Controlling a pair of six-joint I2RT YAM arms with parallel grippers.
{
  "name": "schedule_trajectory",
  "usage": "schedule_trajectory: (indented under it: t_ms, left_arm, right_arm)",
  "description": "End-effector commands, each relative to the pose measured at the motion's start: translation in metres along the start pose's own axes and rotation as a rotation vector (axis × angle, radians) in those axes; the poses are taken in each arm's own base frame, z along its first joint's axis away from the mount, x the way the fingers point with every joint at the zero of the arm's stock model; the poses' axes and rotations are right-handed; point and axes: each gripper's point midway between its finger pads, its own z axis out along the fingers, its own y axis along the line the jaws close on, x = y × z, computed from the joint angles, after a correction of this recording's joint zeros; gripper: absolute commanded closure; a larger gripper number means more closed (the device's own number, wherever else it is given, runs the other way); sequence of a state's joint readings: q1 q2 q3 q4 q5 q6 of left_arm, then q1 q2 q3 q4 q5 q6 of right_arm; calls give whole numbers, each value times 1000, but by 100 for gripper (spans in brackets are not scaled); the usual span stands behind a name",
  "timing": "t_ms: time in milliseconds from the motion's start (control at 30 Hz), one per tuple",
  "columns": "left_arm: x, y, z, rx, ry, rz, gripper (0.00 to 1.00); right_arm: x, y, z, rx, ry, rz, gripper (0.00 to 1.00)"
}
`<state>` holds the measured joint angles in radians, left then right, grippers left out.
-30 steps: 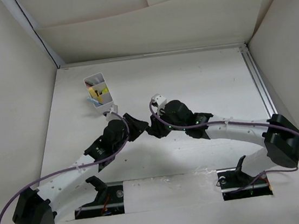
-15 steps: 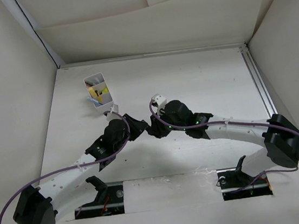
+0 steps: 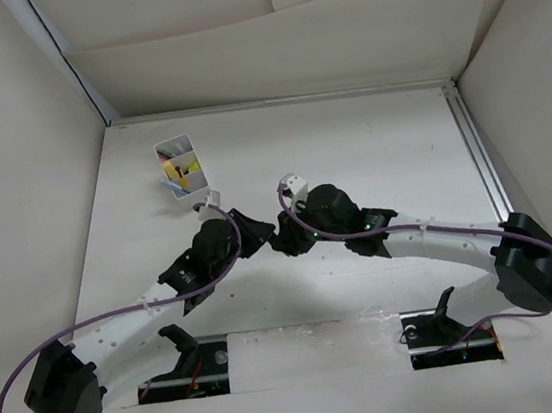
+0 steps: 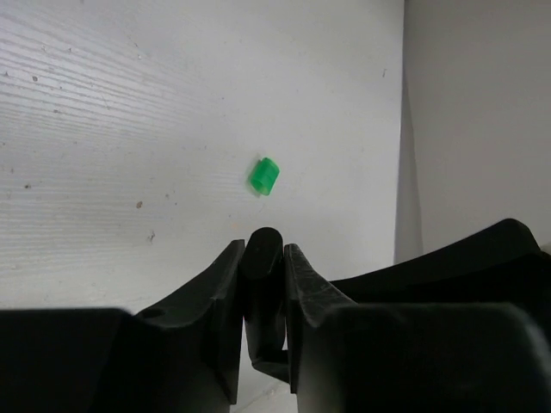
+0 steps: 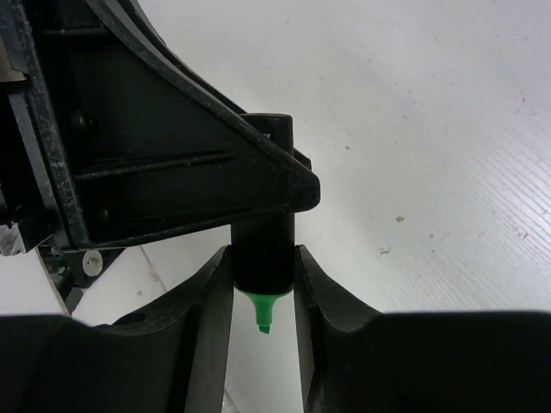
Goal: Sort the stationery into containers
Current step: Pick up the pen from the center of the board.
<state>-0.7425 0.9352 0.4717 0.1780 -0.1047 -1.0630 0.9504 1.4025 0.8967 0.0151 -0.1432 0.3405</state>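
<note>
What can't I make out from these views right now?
Top view: the highlighter, hidden beneath the left hand and right hand where they meet.
Top view: the box contents, too small to tell per compartment.
Wrist views: the highlighter's barrel, covered by fingers.

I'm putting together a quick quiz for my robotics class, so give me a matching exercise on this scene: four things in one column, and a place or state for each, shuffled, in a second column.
Things
1. green cap
2. highlighter
3. white box
4. yellow stationery

Places or states
A. clamped by both the left gripper and the right gripper
B. lying loose on the table
C. inside a compartment
D. standing toward the table's far left corner

Pairs: 1-B, 2-A, 3-D, 4-C
</note>
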Motion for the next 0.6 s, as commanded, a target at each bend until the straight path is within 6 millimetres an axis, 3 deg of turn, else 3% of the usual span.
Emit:
schedule_trajectory:
  t_ms: [0,100,200,433,567]
  left_arm:
    - [-12,-18,-4,49,-36,20,92]
    - [-10,-15,-5,47,-35,21,100]
    - [-11,-12,-5,35,-39,22,100]
    - [-18,-4,-9,-4,-77,24,100]
    - [-28,-1,-16,-29,-124,23,100]
  right_arm:
    - [-18,12,-5,-42,-75,-34,80]
    - [-19,10,-5,-33,-78,-34,80]
    - [-15,9,-5,-30,-69,-33,77]
    - [-21,2,-26,23,-113,-33,41]
    - [-13,-15,-40,89,-114,-30,38]
